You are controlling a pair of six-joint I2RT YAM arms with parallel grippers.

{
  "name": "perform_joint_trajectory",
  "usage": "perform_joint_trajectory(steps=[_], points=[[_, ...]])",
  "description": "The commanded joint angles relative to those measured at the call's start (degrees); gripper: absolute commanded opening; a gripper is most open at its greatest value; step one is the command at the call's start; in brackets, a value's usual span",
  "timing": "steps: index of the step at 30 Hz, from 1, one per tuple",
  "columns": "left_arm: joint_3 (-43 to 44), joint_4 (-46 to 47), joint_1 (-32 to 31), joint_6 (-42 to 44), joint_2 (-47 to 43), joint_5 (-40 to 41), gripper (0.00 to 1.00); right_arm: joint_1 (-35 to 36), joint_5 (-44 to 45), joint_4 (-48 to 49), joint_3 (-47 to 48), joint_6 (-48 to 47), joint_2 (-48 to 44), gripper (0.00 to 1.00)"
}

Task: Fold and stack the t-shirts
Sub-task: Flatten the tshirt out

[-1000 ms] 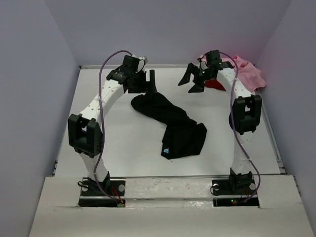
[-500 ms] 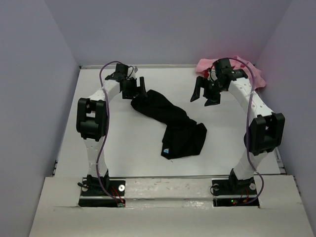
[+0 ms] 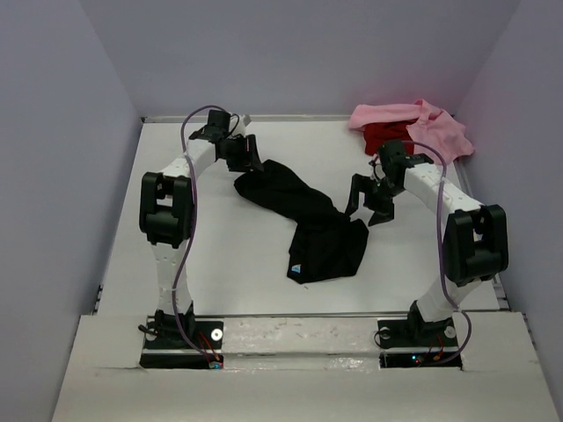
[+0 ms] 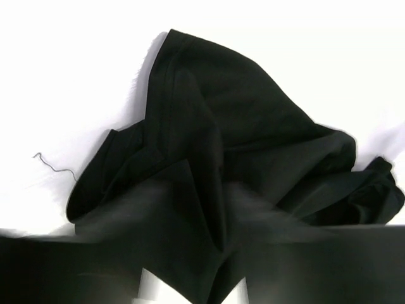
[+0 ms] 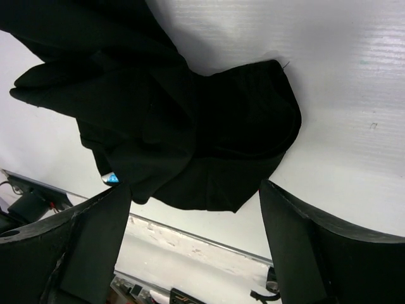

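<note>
The black t-shirt (image 3: 303, 220) lies crumpled in a long diagonal heap mid-table, its small light label (image 3: 296, 269) at the near end. My left gripper (image 3: 249, 158) is coming down over the shirt's far-left end. In the left wrist view its blurred fingers (image 4: 126, 253) hover over a raised fold of the black t-shirt (image 4: 240, 120), still apart. My right gripper (image 3: 368, 200) hangs open just above the shirt's right edge. In the right wrist view the black t-shirt (image 5: 190, 120) and its label (image 5: 111, 178) show between wide fingers (image 5: 297, 240). The pink t-shirt (image 3: 431, 123) and the red one (image 3: 380, 136) lie bunched at the far right corner.
The white table (image 3: 220, 255) is boxed in by grey walls on three sides, with a raised rail (image 3: 299, 315) along the near edge. A loose thread (image 4: 54, 166) lies on the table left of the black shirt.
My right arm swung from the pink and red shirts toward the black shirt's right edge. My left gripper dropped toward the shirt's far-left end and its jaws narrowed about halfway.
</note>
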State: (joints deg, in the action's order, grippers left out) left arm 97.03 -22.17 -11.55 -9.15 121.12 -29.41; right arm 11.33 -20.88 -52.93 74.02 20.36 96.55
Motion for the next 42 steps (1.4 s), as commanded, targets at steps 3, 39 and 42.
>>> perform_joint_trajectory(steps=[3,39,42], points=[[4.7,-2.6,0.1,2.6,1.0,-1.5,0.11,-0.2,0.1,5.4,-1.2,0.5,-1.5,0.86],[5.7,-10.0,1.0,5.2,5.3,-4.0,0.05,-0.2,-3.0,12.0,-1.7,0.6,4.1,0.87],[6.3,-10.3,0.9,5.4,5.4,-3.6,0.0,-0.2,-3.4,12.4,-1.0,0.5,5.7,0.83]])
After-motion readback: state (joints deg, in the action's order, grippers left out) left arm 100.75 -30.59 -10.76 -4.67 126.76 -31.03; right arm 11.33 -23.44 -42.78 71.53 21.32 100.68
